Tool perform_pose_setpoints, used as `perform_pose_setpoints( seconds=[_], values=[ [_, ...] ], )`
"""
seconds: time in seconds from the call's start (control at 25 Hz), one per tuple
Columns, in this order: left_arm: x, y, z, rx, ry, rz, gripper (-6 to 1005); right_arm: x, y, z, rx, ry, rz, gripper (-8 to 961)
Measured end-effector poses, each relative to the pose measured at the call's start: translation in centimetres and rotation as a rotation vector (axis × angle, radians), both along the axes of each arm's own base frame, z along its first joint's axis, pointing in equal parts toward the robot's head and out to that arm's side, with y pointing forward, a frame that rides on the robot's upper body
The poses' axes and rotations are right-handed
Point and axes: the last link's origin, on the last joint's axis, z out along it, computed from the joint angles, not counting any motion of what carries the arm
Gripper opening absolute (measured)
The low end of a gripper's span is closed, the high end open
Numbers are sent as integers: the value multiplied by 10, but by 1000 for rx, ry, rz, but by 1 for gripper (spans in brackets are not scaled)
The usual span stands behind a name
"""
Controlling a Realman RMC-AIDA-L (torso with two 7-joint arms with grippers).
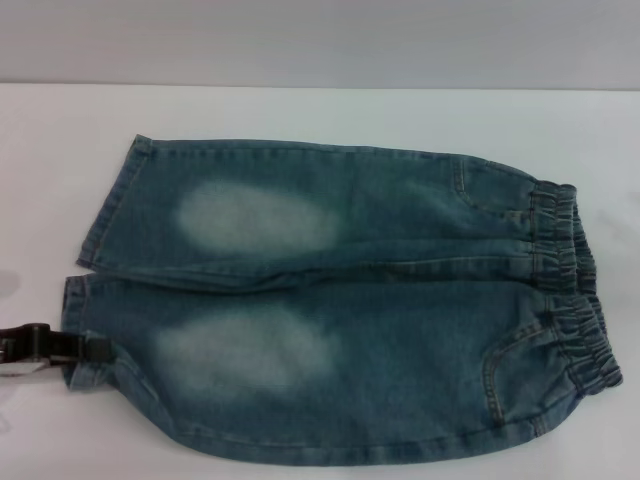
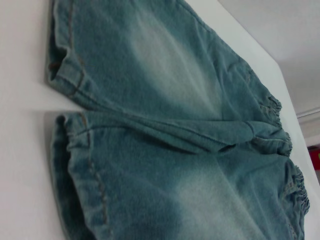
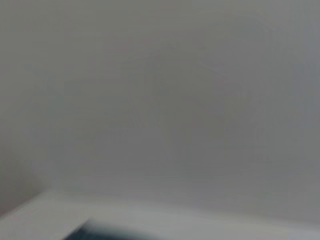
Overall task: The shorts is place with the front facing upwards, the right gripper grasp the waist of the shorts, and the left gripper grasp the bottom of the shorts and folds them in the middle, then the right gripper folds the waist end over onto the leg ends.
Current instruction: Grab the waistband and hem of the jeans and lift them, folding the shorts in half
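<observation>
Shorts (image 1: 340,310) lie flat on the table (image 1: 300,115), waist right, left claw (image 1: 85,350) at the near-left hem.

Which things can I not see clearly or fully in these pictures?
- Right gripper: not in the head view, nor in its own wrist view, which shows mostly blank wall.
- Left gripper: at the near leg hem in the head view; arm cut by the edge, but its jaws are closed on the hem.
- Shorts: whole in the head view; only a dark sliver in the right wrist view.
</observation>
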Motion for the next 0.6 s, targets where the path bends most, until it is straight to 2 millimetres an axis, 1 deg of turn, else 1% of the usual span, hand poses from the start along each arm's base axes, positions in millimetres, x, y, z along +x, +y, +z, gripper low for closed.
perform_pose_setpoints(
  seconds=[0.12, 0.16, 0.2, 0.28, 0.6],
  values=[
    [2, 3, 2, 4, 6, -15, 54, -21, -4, 12, -232, -105, 80, 683],
    [3, 5, 3, 7, 9, -20, 55, -29, -8, 15, -368, -179, 111, 683],
    [3, 6, 3, 8, 10, -23, 55, -29, -8, 15, -368, -179, 111, 683],
    [4, 8, 2, 12, 13, -28, 56, -33, -11, 17, -486, -261, 119, 683],
    [9, 18, 1, 30, 26, -43, 61, -38, -11, 19, -723, -475, 93, 682]
  ],
)
